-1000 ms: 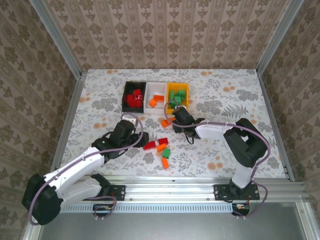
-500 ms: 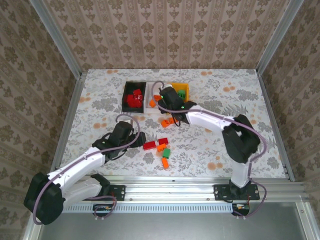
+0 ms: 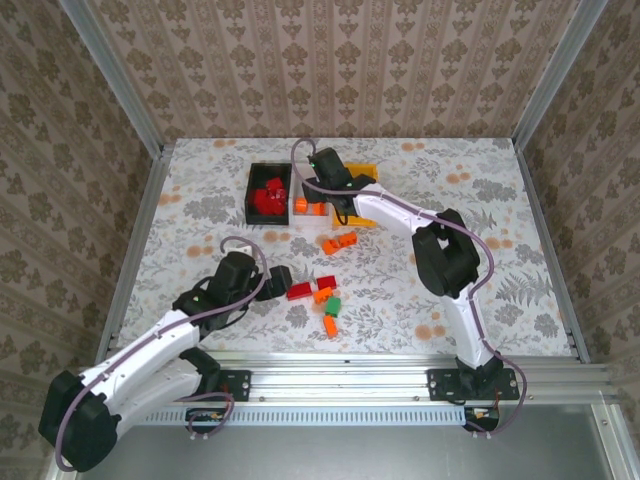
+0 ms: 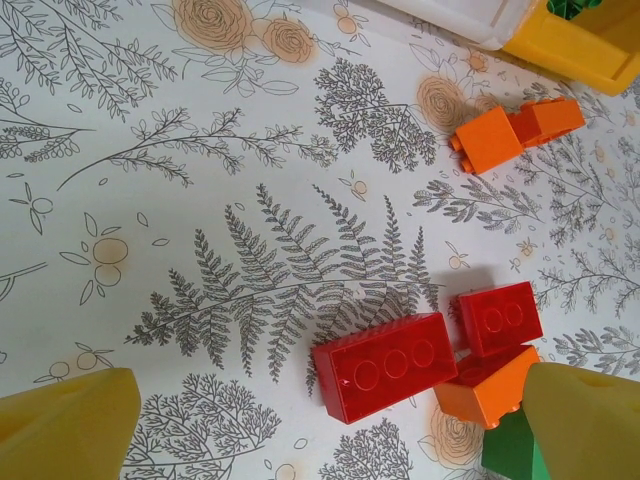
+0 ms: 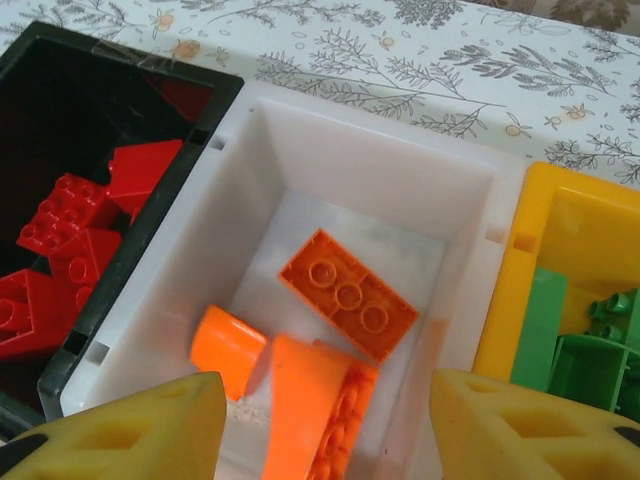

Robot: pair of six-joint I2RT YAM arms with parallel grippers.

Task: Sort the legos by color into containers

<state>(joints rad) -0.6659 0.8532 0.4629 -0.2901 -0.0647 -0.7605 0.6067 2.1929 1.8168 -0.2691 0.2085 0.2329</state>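
While the right arm reaches across the table to the three joined containers at its far side, your left arm sits next to the loose pile, but the coming pick is the right's.

The black bin holds red legos, the white bin orange ones, and the yellow bin green. The right gripper hovers over the white bin with its fingers apart, pinching nothing; an orange wedge lies in the bin under the gap.

The left gripper is spread as wide as it goes, also holding nothing. Just ahead of its gap, towards the right finger, lies the long red brick. Mind its long axis: it runs nearly along the line from finger to finger, tilted up slightly at the right end. As I judge it, a straight close would catch the brick end to end, so you may want to turn the wrist first.

At that right end, a smaller red brick and an orange brick crowd in, with a green brick just below.
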